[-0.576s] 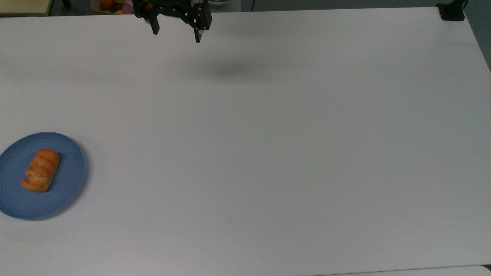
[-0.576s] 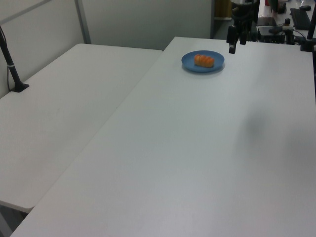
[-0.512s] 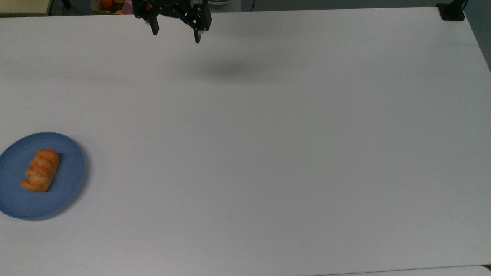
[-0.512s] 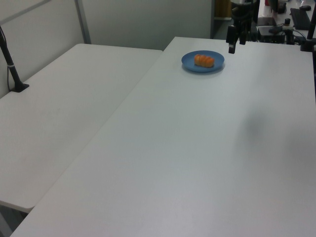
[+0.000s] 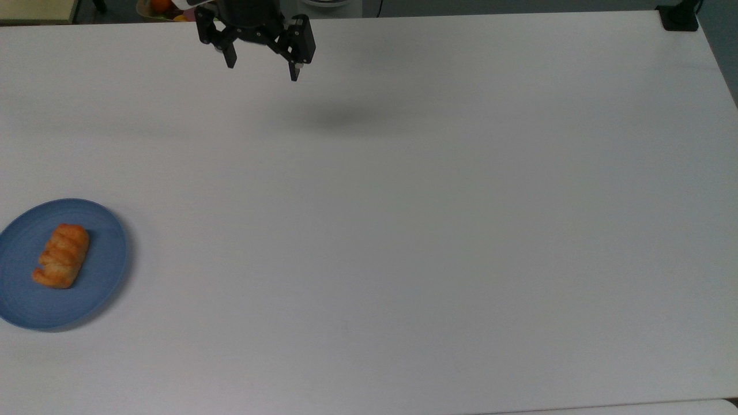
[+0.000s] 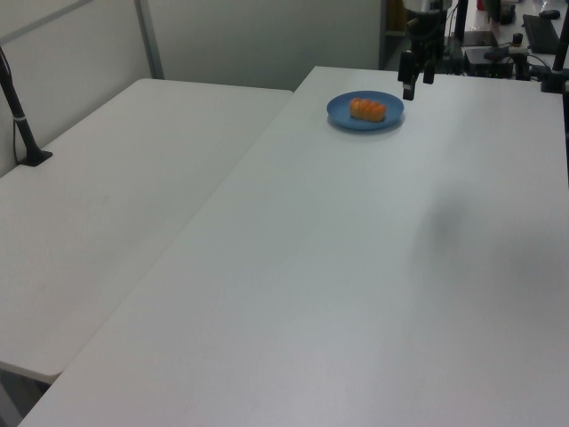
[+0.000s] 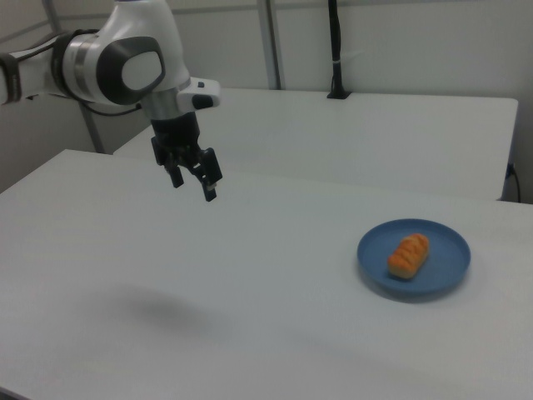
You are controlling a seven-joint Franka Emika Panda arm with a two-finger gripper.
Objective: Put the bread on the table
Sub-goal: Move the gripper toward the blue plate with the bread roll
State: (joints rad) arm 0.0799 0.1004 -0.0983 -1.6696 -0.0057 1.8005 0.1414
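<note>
High above the table [image 5: 403, 230], well apart from the bread [image 5: 61, 256] on its blue plate [image 5: 104, 288], hangs the end effector [image 5: 262, 72], fingers spread, grasping nothing.

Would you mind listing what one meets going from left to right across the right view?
Robot arm → gripper, jaws open above the table → bread, lying on the blue plate.

Blue plate [image 5: 86, 300]: cropped at the top view's left edge. Fruit bowl [image 5: 164, 7] beyond the table [image 5: 403, 230]: cut by the top edge, contents too small to identify.
</note>
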